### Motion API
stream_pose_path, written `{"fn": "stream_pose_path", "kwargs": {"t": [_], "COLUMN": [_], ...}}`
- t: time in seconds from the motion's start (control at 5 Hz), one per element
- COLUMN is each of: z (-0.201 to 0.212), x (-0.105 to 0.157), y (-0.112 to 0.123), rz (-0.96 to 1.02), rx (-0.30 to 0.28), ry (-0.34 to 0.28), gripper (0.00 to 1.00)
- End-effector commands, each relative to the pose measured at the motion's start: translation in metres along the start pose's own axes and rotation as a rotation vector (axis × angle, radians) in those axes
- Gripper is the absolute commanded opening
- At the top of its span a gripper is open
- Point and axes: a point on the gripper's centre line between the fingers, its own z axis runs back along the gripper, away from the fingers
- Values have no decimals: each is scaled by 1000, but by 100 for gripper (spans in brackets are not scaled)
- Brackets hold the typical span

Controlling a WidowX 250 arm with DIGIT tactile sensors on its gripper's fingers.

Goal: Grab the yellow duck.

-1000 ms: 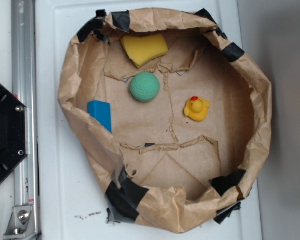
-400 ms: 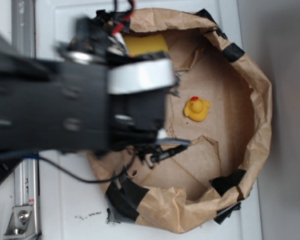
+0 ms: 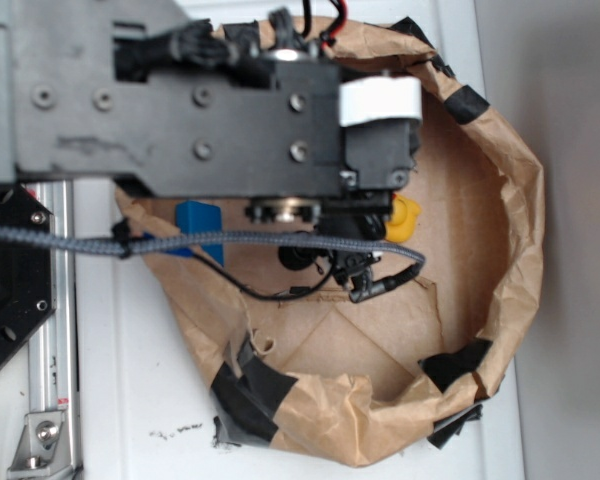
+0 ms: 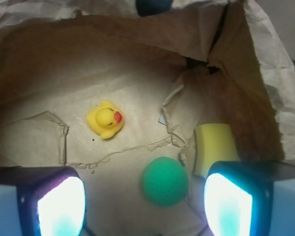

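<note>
Wrist view shows your gripper (image 4: pixel 145 206) spread wide and empty, above the ball (image 4: pixel 164 181). The duck (image 4: pixel 106 119) sits ahead and left on the paper floor, untouched. You're approaching: centre over it, then descend.

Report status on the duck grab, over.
Tool open, empty, above the bin floor. Yellow duck free, ahead and left of centre. Green ball between the fingers, nearer than the duck.
</note>
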Motion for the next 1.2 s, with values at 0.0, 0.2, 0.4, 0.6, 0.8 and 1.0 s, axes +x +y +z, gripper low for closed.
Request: {"fn": "stream_pose_path", "kwargs": {"t": [0.0, 0.2, 0.4, 0.6, 0.8, 1.0], "z": [15, 15, -14, -35, -43, -42], "x": [13, 13, 27, 30, 30, 37], "y": [3, 3, -7, -29, -32, -13], "rz": [10, 10, 13, -80, -110, -115], "rx": [-14, -14, -71, -117, -125, -204], "ry": [-57, -57, -42, -41, -26, -5], "gripper": [100, 100, 100, 100, 100, 100]}}
